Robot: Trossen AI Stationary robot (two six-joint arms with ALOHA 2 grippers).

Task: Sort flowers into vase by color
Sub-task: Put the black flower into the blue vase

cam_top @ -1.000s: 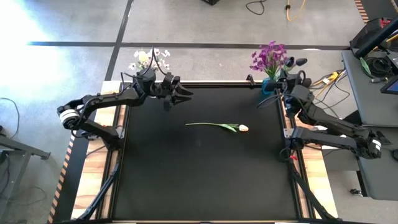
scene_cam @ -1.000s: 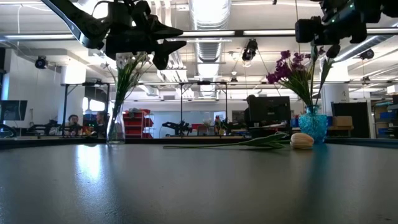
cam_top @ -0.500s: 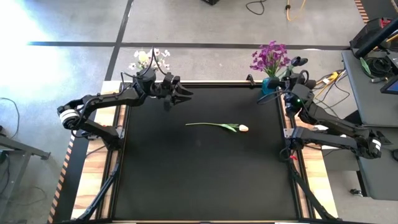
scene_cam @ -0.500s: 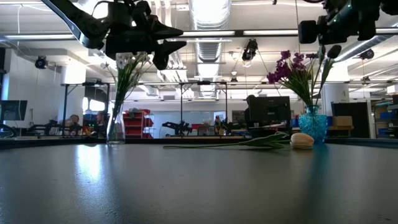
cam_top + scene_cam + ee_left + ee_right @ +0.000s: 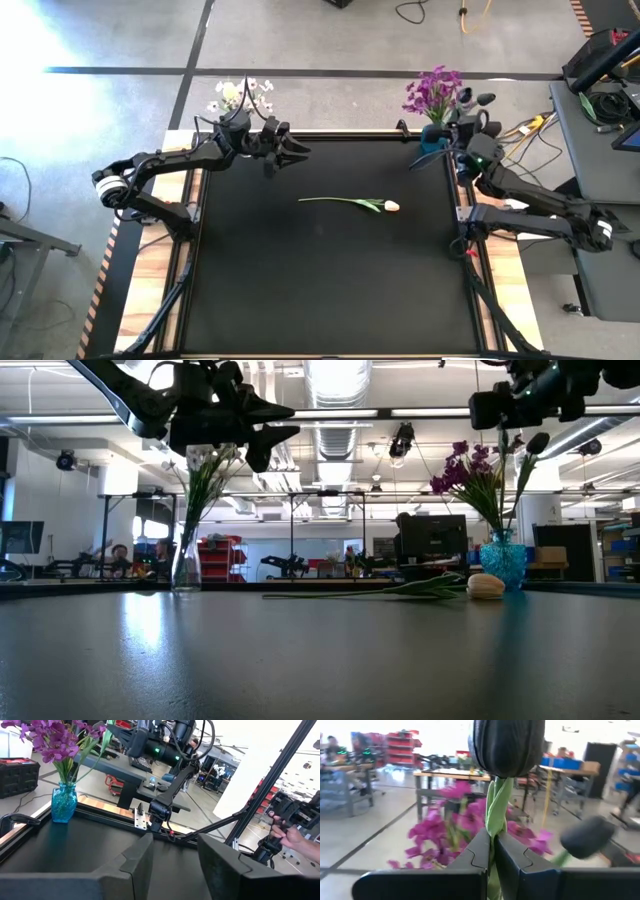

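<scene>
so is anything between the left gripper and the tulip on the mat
Nothing visible. The left gripper hangs open above the mat's far edge near the white-flower vase, and the tulip lies alone mid-mat with bare mat between. The right gripper is off by the blue vase, shut on a dark tulip.

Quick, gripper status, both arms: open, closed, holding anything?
Left gripper: open, empty, up above the table near the white-flower vase.
Right gripper: closed on the stem of a dark tulip, by the blue vase of purple flowers.
</scene>
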